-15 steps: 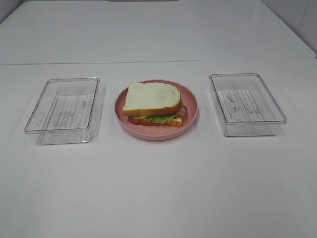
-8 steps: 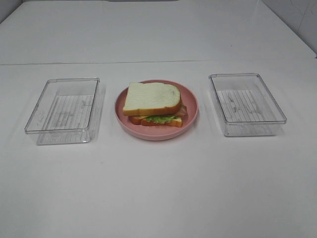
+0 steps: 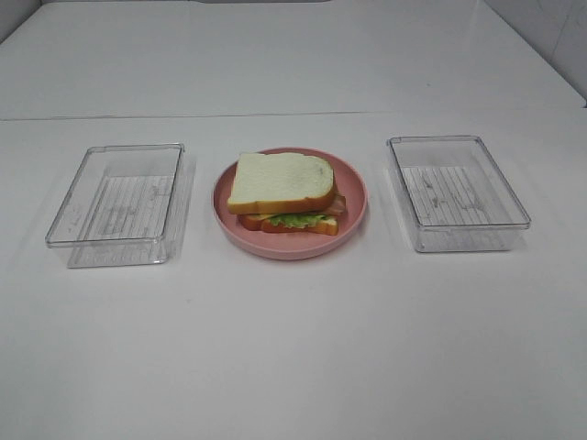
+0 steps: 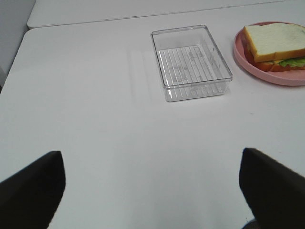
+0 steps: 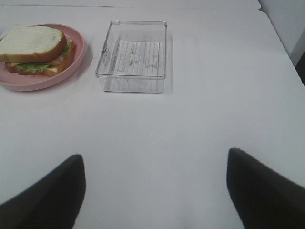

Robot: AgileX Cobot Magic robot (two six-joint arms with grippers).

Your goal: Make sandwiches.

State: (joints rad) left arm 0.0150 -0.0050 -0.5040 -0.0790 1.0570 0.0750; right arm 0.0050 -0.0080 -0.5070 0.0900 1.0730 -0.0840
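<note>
One sandwich (image 3: 285, 194) is seen stacked on a pink plate (image 3: 353, 216).
The plate is set on the white surface (image 3: 293, 348) between two clear trays, left (image 3: 117, 203) and right (image 3: 456, 192), each apart from it. Both tools, left (image 4: 152, 188) and right (image 5: 155, 188), are held released over bare surface, nothing grasped.
</note>
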